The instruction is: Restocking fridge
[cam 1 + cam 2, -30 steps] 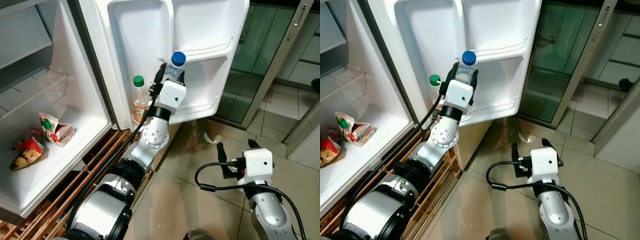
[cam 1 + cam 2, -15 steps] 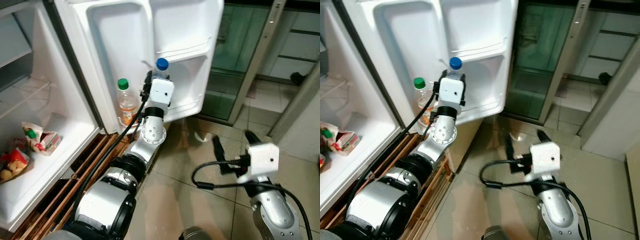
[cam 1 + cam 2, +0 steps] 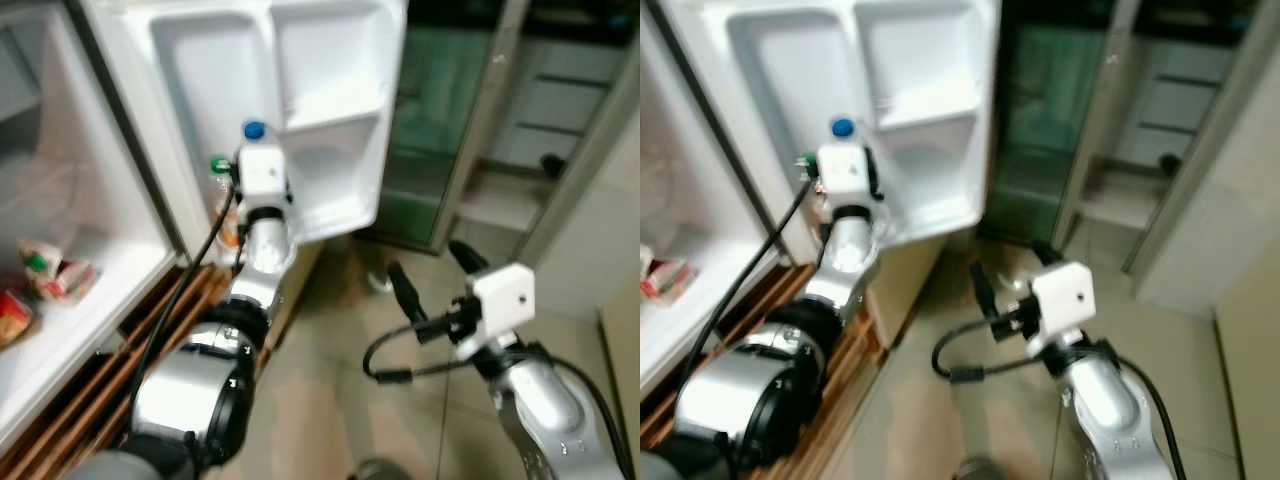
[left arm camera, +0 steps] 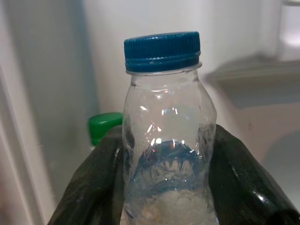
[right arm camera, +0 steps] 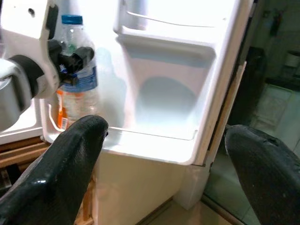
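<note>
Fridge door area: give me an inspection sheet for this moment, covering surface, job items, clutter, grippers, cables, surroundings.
Surface: white fridge door stands open; its bottom door shelf has free room on one side.
Job's things: blue-capped clear bottle held upright at that shelf; green-capped bottle stands just beyond it.
Clutter: snack packets lie on the fridge's inner shelf.
Grippers: left gripper shut on the blue-capped clear bottle, a finger on each side; right gripper open and empty, well above the floor, aimed at the door.
Cables: black cable loops by the right wrist; another runs along the left arm.
Surroundings: tiled floor, wooden slats below the fridge, glass doors behind.
</note>
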Motion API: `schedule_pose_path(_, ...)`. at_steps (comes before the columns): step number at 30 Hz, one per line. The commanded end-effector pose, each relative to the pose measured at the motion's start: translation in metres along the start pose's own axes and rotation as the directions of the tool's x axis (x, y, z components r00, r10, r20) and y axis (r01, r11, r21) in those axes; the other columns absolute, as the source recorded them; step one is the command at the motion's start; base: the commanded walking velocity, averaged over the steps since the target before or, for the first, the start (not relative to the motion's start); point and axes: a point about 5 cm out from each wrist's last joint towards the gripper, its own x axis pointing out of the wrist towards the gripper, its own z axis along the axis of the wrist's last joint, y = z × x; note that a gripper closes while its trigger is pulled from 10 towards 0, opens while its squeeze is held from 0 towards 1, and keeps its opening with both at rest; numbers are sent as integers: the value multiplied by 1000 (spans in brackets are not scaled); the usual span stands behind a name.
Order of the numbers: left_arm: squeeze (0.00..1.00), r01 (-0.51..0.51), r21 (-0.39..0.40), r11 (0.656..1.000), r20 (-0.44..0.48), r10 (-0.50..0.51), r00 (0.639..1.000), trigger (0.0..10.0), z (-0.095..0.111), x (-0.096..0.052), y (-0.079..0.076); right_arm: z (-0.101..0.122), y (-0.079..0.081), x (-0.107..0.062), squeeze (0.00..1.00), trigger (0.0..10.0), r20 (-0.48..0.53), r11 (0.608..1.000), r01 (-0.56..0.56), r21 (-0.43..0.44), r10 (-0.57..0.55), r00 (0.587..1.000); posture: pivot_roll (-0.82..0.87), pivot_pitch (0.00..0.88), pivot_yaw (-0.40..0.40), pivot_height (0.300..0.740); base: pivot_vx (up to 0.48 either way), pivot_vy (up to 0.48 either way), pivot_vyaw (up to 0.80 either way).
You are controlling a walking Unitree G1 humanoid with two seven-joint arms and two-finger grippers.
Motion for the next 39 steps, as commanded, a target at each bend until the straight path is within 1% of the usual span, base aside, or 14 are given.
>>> schedule_pose_path(1,0,-86,49,995,31,84,996,10000,1,8,20,-3,2,-2,20,10000,-16,1000,-17,18,18,1000,-435,0,21,740,0,0,0)
schedule_pose_path(6,0,-112,43,993,24,111,994,10000,5,13,22,-3,0,0,24,10000,-25,999,-34,10,34,999,-436,0,5,740,0,0,0)
schedule_pose_path(10,0,-107,20,994,14,107,994,10000,9,15,15,-3,-2,0,20,10000,-32,999,-36,3,36,999,-439,0,3,740,0,0,0)
schedule_pose_path(11,0,-107,1,994,-14,107,994,10000,9,15,11,-2,-3,0,24,10000,-36,999,-36,1,36,999,-443,0,5,740,0,0,0)
schedule_pose_path(13,0,-117,-34,992,-64,115,991,10000,7,15,9,-2,-3,-1,20,10000,-37,999,-36,0,36,999,-443,0,5,740,0,0,0)
schedule_pose_path(14,0,-117,-34,992,-64,115,991,10000,7,15,9,-2,-3,-1,20,10000,-37,999,-36,0,36,999,-443,0,5,740,0,0,0)
schedule_pose_path(15,0,-131,-63,989,-106,124,987,10000,5,15,8,-2,-2,-1,20,10000,-37,999,-36,0,36,999,-445,0,5,740,0,0,0)
schedule_pose_path(18,0,-138,-73,988,-112,130,985,10000,8,17,6,-1,-1,-2,20,10000,-37,999,-38,0,38,999,-451,0,3,740,0,0,0)
schedule_pose_path(20,0,-138,-70,988,-68,133,989,10000,19,21,1,-1,0,-2,16,10000,-40,999,-39,1,39,998,-455,0,3,740,0,0,0)
schedule_pose_path(23,0,-103,-25,994,69,104,992,10000,42,26,-8,-3,0,-3,20,10000,-46,999,-36,-7,36,998,-458,0,4,740,0,0,0)
schedule_pose_path(27,0,-76,10,997,162,73,984,10000,52,25,-14,-8,0,-5,24,10000,-54,1000,-27,-7,26,998,-458,0,8,740,0,0,0)
schedule_pose_path(35,0,-104,35,994,201,95,975,10000,57,26,-14,-10,-1,-8,16,10000,-56,1000,-15,-15,14,998,-460,0,16,740,0,0,0)
schedule_pose_path(37,0,-99,46,994,213,87,973,10000,59,25,-18,-10,-1,-8,20,10000,-57,1000,-12,-18,11,998,-464,0,19,740,0,0,0)
schedule_pose_path(39,0,-96,89,991,220,75,973,10000,59,20,-27,-10,-2,-9,24,10000,-57,1000,-7,-29,5,998,-503,0,15,740,0,0,0)
